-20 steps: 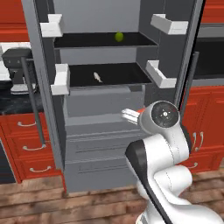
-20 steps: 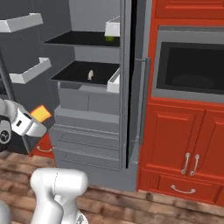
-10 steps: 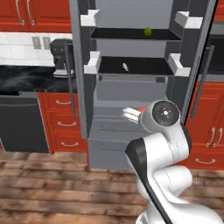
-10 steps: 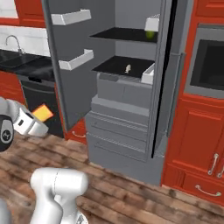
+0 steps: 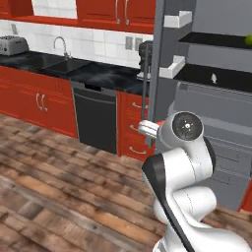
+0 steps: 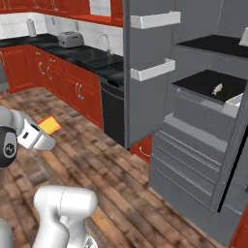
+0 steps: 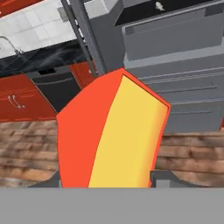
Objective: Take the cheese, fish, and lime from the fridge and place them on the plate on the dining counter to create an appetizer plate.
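Observation:
My gripper (image 7: 107, 181) is shut on the cheese (image 7: 113, 135), an orange-yellow wedge with a red rind that fills the middle of the hand view. From the right base view the cheese (image 6: 49, 125) sticks out of the gripper (image 6: 46, 133) at the far left, above the wood floor. The gripper (image 5: 147, 129) points forward, towards the fridge's left edge. In the open fridge (image 6: 193, 145) the fish (image 6: 217, 89) lies on a black shelf, also seen as the fish (image 5: 213, 77) and the fish (image 7: 160, 5). The lime (image 5: 248, 40) sits on the shelf above. The plate and dining counter are out of view.
The fridge's open left door (image 6: 145, 72) with white bins stands between me and the kitchen run. Along the wall are red cabinets (image 5: 34, 101), a black dishwasher (image 5: 96, 118), a sink faucet (image 5: 61, 47), a toaster (image 5: 12, 45) and a coffee machine (image 5: 144, 56). Wood floor (image 5: 59, 187) lies to the left.
The whole picture has swung: the base has turned left, so the fridge has slid to the right and the sink counter has come into view. The cheese stays in the gripper.

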Available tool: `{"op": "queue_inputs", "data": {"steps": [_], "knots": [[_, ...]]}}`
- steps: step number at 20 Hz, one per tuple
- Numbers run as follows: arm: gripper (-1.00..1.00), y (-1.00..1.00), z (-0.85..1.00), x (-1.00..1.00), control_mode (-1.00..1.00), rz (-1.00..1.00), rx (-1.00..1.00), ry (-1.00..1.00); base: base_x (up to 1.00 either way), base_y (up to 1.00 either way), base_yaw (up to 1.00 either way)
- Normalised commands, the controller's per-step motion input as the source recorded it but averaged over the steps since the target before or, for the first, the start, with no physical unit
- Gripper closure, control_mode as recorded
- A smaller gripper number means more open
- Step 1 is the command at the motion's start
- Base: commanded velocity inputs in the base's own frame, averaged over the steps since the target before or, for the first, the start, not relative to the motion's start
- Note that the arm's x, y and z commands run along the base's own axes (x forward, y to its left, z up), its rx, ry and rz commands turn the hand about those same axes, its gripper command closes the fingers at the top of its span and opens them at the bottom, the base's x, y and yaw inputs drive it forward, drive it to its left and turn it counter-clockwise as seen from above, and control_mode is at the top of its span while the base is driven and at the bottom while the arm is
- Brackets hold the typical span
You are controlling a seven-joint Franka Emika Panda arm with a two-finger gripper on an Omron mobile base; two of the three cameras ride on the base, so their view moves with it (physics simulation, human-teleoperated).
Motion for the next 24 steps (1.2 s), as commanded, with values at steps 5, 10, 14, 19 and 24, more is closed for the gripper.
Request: {"op": "queue_inputs", "data": {"steps": [5,10,14,19,24], "knots": [[1.0,0.0,0.0,0.0,1.0,0.0,0.0,0.0,0.47,0.0,0.61],[1.0,0.0,0.0,0.0,1.0,0.0,0.0,0.0,0.4,0.0,0.59],[1.0,0.0,0.0,0.0,1.0,0.0,0.0,0.0,0.2,-0.34,0.55],[1.0,0.0,0.0,0.0,1.0,0.0,0.0,0.0,0.32,-0.59,0.48],[1.0,0.0,0.0,0.0,1.0,0.0,0.0,0.0,0.06,-0.63,0.44]]}}
